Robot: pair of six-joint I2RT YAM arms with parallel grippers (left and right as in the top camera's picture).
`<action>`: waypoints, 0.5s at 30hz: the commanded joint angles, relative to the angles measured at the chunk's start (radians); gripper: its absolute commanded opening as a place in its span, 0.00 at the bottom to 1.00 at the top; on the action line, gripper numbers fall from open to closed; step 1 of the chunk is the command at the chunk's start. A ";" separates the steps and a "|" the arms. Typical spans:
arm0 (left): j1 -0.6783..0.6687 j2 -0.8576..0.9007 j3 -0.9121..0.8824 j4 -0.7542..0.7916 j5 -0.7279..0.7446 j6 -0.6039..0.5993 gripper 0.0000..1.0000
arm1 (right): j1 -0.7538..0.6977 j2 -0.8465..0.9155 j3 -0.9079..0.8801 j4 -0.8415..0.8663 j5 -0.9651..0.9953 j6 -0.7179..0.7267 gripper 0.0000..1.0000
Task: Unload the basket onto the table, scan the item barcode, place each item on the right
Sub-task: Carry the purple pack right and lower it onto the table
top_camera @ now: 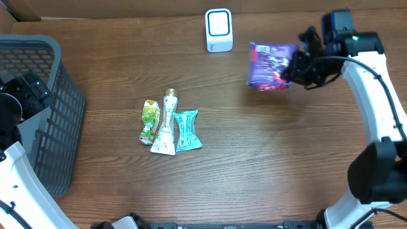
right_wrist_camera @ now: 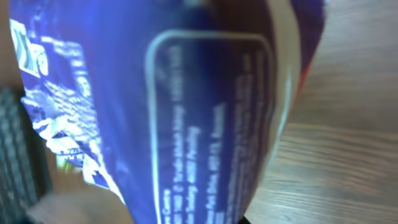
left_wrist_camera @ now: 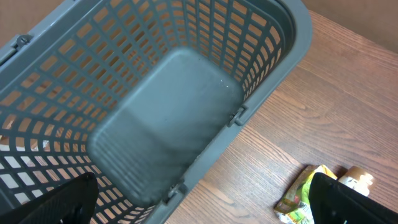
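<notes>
Purple pouch [top_camera: 272, 65], glossy, crinkled, pillow-shaped

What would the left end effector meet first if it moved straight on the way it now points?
Probably the bare floor of the grey basket: the open left end effector points into it. Depth is unclear.

Brown wood-grain desk [top_camera: 267, 178] fills nearly all of the overhead view, grain running left to right with plank seams visible. Matte finish with a faint sheen. Light is even and comes from above; shadows are soft and short. Lighter tan strip [top_camera: 19, 9] runs beyond the desk's far edge at top left, material unclear. Desk grain is blurred in the right wrist view. Floor, walls and windows can't be told.
</notes>
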 commanded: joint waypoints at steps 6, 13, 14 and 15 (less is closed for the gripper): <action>0.002 0.000 0.011 0.002 -0.008 -0.010 0.99 | -0.210 0.022 -0.269 0.201 -0.007 0.210 0.04; 0.002 0.000 0.011 0.002 -0.008 -0.010 0.99 | -0.351 0.022 -0.393 0.243 0.046 0.217 0.04; 0.002 0.000 0.011 0.002 -0.008 -0.010 1.00 | -0.363 0.022 -0.401 0.246 0.054 0.217 0.04; 0.002 0.000 0.011 0.002 -0.008 -0.010 1.00 | -0.373 0.022 -0.405 0.246 0.058 0.216 0.04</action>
